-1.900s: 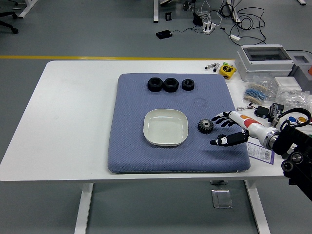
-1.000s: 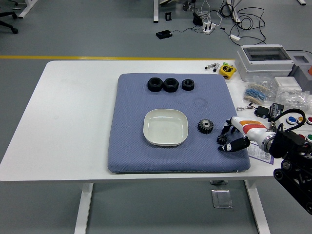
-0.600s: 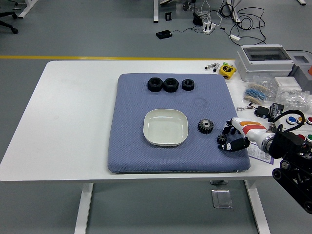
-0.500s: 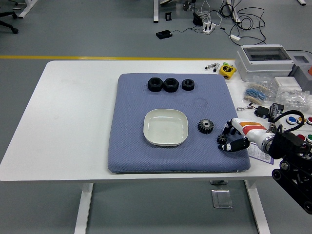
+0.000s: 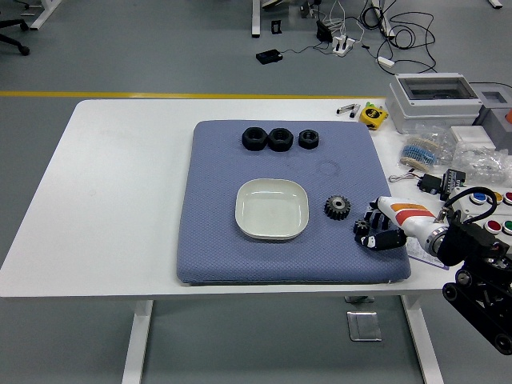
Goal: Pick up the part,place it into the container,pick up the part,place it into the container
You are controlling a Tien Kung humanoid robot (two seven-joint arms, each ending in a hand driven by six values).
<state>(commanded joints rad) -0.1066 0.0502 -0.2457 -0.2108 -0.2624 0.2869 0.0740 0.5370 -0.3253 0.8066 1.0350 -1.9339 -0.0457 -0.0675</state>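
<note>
A dark gear part (image 5: 338,208) lies on the blue mat (image 5: 216,240), just right of the empty white square bowl (image 5: 272,209). Three black ring-shaped parts (image 5: 279,138) sit in a row at the mat's far edge. My right hand (image 5: 374,230), white-backed with black fingers, rests low on the mat a short way right of the gear, apart from it. Its fingers are curled around a small dark gear. My left arm is out of view.
Off the mat at the right lie a grey box (image 5: 436,98), a yellow tape measure (image 5: 372,114), plastic bags of small parts (image 5: 428,148) and a button panel (image 5: 488,196). The table's left half is bare white surface.
My right hand has come down beside the gear and curled its once-spread fingers. It then crept slightly left. The gear has not moved.
</note>
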